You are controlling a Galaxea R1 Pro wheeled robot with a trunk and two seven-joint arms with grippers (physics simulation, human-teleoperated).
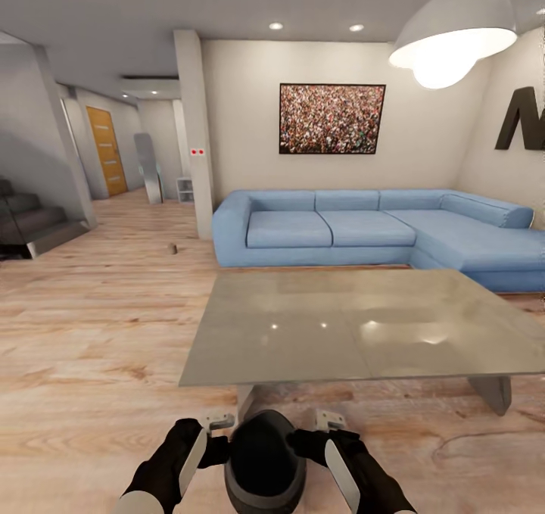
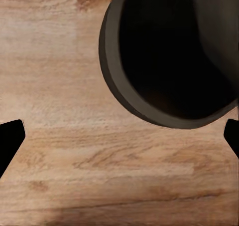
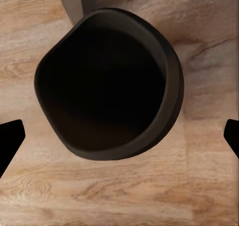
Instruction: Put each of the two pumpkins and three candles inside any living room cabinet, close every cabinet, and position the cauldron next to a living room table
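The robot is standing at the near edge of the low grey glossy-topped coffee table (image 1: 356, 325), and the dark grey round open-mouthed cauldron (image 1: 265, 461) is sitting on the pale wood plank floor (image 1: 91, 332) right in front of its base, just beside one of the table's slanted legs. That spot is making sense for the job: the pot is meant to end up next to a living-room table, and I judge it is already there. The left gripper (image 1: 218, 422) and the right gripper (image 1: 330, 421) are hanging on either side of the cauldron, fingers spread wide and pinching nothing, with the rim lying between them untouched. From the wrist cameras the dark fingertips are flanking bare floor and the pot's black hollow. Farther off, a small grey-brown stub (image 1: 172, 248), possibly a candle, is lying on the floor near the blue sectional sofa (image 1: 363, 230).
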